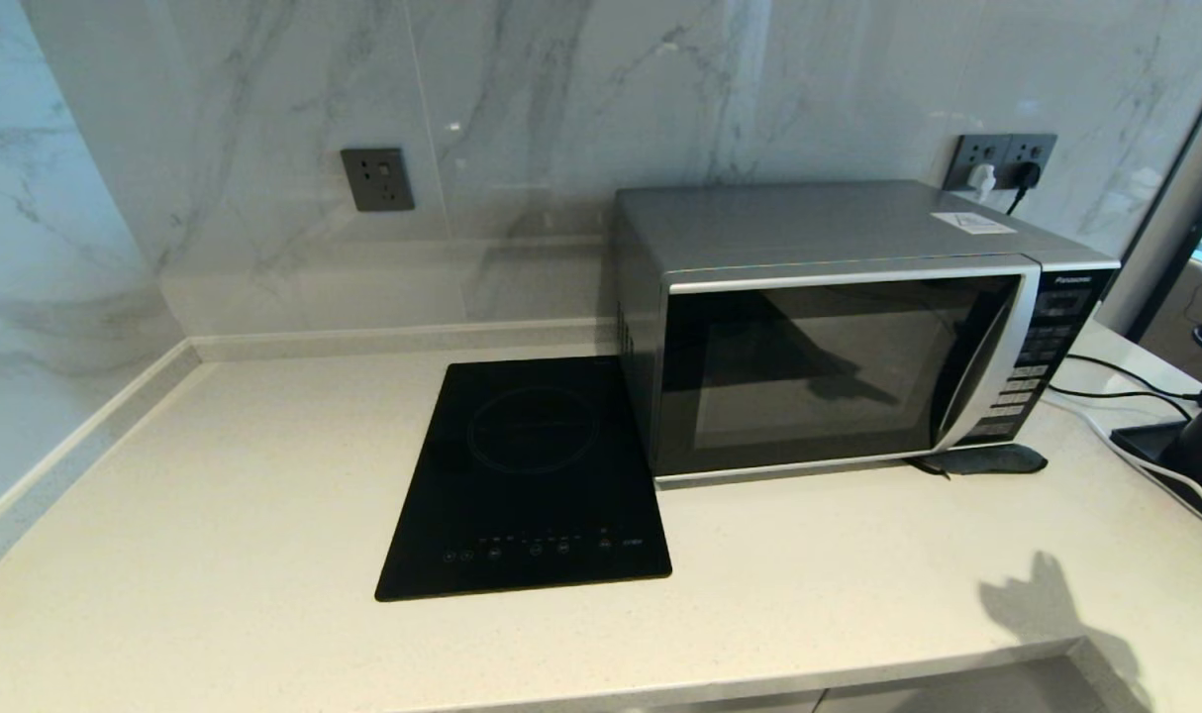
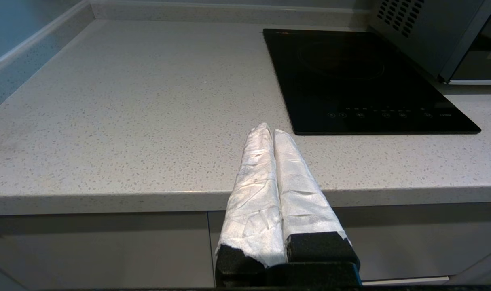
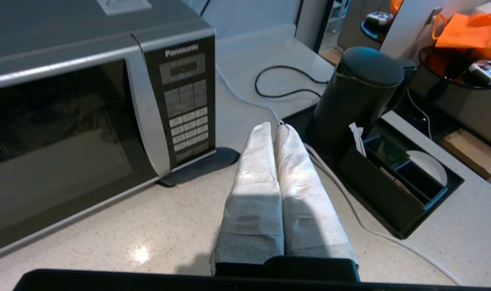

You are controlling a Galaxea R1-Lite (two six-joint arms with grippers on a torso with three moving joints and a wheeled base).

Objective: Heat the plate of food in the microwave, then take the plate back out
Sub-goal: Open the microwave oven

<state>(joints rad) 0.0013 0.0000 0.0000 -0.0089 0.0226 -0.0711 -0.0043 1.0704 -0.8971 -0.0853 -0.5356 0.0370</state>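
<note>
The microwave [image 1: 839, 337] is being seen standing on the pale speckled countertop [image 1: 264, 475] with its dark glass door closed; nothing can be made out through the glass, and the plate of food is not being shown in any view. The left gripper [image 2: 269, 131] is being held low in front of the counter's front edge, its white-wrapped fingers [image 2: 255, 178] pressed together on nothing; the black induction hob [image 2: 362, 76] is lying ahead of it and off to its right, the microwave's vented side wall beyond that. The right gripper [image 3: 274, 128] is being held over the counter, fingers likewise closed flat against each other and empty; the microwave's button panel [image 3: 185, 101] is being seen just ahead to its left, a black cylindrical appliance [image 3: 356, 93] on a black tray [image 3: 395, 190] near to its right, white and black cables [image 3: 286, 85] trailing ahead between them.
</note>
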